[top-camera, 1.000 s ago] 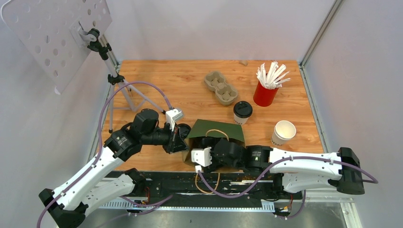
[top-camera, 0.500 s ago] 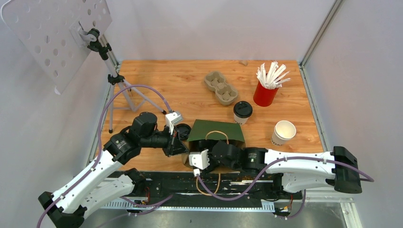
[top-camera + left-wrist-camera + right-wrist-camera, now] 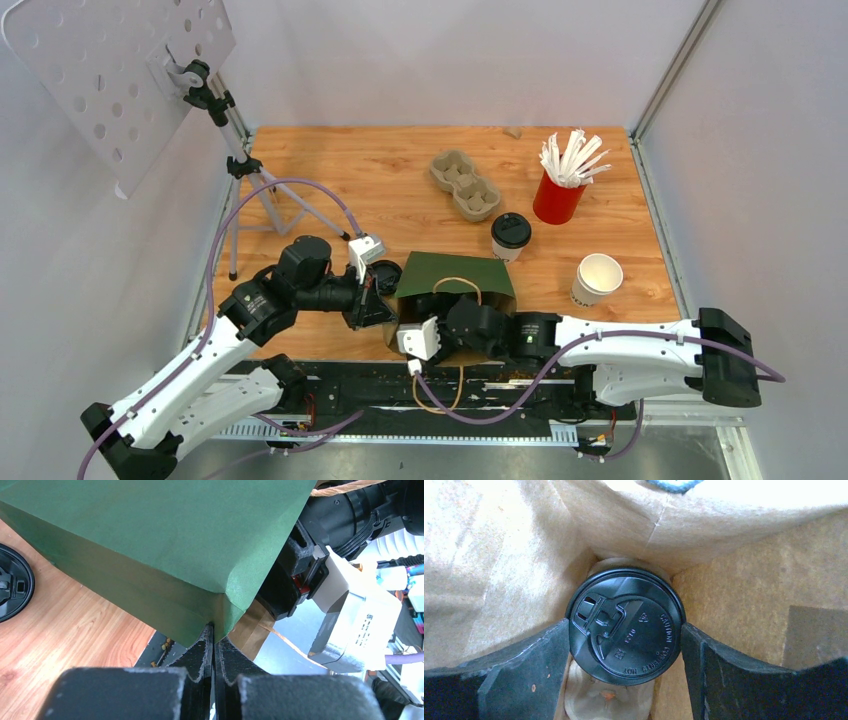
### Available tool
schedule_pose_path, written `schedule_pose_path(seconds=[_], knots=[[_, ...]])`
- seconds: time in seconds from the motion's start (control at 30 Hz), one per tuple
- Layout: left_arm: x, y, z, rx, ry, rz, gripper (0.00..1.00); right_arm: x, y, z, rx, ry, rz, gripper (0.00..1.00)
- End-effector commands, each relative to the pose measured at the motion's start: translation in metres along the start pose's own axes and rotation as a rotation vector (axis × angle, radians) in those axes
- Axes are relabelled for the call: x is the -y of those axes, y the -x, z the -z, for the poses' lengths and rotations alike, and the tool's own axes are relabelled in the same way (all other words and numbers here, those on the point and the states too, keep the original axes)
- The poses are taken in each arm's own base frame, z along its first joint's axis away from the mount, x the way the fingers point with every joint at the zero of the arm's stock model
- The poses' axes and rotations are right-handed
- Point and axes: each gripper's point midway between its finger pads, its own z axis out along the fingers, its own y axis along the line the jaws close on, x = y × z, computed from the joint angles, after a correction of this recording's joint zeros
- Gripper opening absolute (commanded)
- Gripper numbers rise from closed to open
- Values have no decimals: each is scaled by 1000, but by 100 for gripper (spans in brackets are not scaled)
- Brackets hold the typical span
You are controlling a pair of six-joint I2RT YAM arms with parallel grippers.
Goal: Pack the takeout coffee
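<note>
The green bag [image 3: 455,268] is the biggest thing in play, and the right arm reaches into its mouth. Against a second ago that arm has slid a little deeper. Over the last half second almost nothing shifts, which I read as the reach bottoming out.

Inside, the right gripper [image 3: 625,647] is clamped on the first coffee cup [image 3: 625,625]. Its two dark fingers press against opposite sides of the black lid, and brown paper walls crowd close all round. The cup looks to be at or near the bag's floor, so letting go seems the step due.

The left gripper [image 3: 214,630] has its fingers pinched together on the bag's folded corner, holding it against the right arm's push.

The second coffee cup [image 3: 511,236], lidded, stands outside the bag, beyond the right gripper and slightly to its right. It is well apart from both grippers and not yet packed.

A loose black lid [image 3: 10,587] lies flat just beside the left gripper.
</note>
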Motion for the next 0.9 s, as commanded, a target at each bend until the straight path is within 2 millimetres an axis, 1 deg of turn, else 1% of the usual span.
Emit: schedule_pose_path(seconds=[0.0, 0.2, 0.33, 0.6, 0.87], knots=[[6, 5, 0, 13, -33, -28, 4, 5, 5, -5, 14, -29, 34, 53], [7, 6, 0, 15, -34, -25, 4, 2, 4, -10, 3, -18, 53, 53], [6, 5, -1, 10, -34, -20, 3, 7, 4, -13, -11, -27, 60, 53], [7, 6, -1, 11, -36, -16, 2, 5, -2, -18, -20, -50, 63, 53], [10, 8, -1, 19, -50, -18, 0, -1, -9, -25, -48, -33, 83, 53]])
